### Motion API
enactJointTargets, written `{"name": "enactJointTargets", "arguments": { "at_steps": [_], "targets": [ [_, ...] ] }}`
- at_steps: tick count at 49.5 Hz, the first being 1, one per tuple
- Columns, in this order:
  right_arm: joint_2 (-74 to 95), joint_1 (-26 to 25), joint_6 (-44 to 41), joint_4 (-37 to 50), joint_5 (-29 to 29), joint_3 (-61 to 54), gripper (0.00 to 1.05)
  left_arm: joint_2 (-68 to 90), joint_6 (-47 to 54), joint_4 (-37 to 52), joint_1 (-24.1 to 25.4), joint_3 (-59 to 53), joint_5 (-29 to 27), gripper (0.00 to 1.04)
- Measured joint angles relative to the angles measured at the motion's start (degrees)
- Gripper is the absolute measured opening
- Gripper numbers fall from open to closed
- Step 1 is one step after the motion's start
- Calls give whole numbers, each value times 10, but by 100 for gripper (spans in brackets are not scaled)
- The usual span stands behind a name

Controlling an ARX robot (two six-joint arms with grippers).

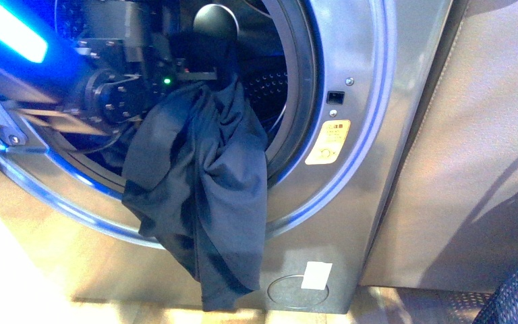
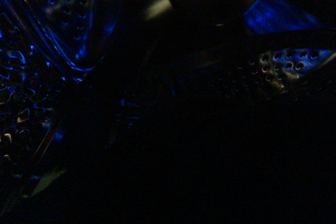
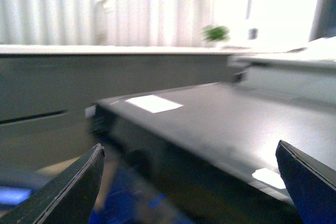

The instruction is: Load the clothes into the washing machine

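Clothes [image 1: 202,175] hang bunched from the left gripper [image 1: 206,66] in the washing machine [image 1: 357,135] mouth. They trail below it, over the rim [image 1: 308,197] and down the front. Fabric hides its fingers, so the grip is unclear. Open drum shows beside it. The left wrist view is dark. The right gripper [image 3: 190,148] is spread wide, holding nothing.

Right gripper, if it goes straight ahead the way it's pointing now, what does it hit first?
Most likely the dark grey flat-topped block, whose near edge sits straight ahead of the open right gripper. The picture is blurred, so depth is uncertain.
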Motion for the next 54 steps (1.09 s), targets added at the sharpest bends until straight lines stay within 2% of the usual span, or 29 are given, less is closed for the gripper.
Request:
{"name": "enactJointTargets", "arguments": {
  "at_steps": [5, 8, 17, 27, 30, 41, 54],
  "targets": [
    [-23, 1, -42, 79, 183, -55, 97, 17, 2, -13, -2, 28, -1, 6],
    [-56, -14, -42, 91, 245, -113, 97, 27, 4, -18, -2, 43, 0, 6],
    [-142, -55, -6, 107, 295, -269, 97, 41, 5, -26, -2, 69, 0, 6],
    [-225, -62, 38, 116, 351, -422, 97, 65, 6, -37, -2, 104, -5, 6],
    [-252, -54, 68, 111, 385, -481, 97, 78, 8, -45, -2, 124, -9, 6],
    [-285, -9, 155, 107, 421, -595, 97, 124, 28, -87, -2, 210, -20, 6],
    [-287, 39, 196, 119, 452, -649, 97, 181, 43, -145, 0, 337, -29, 6]
  ]
}}
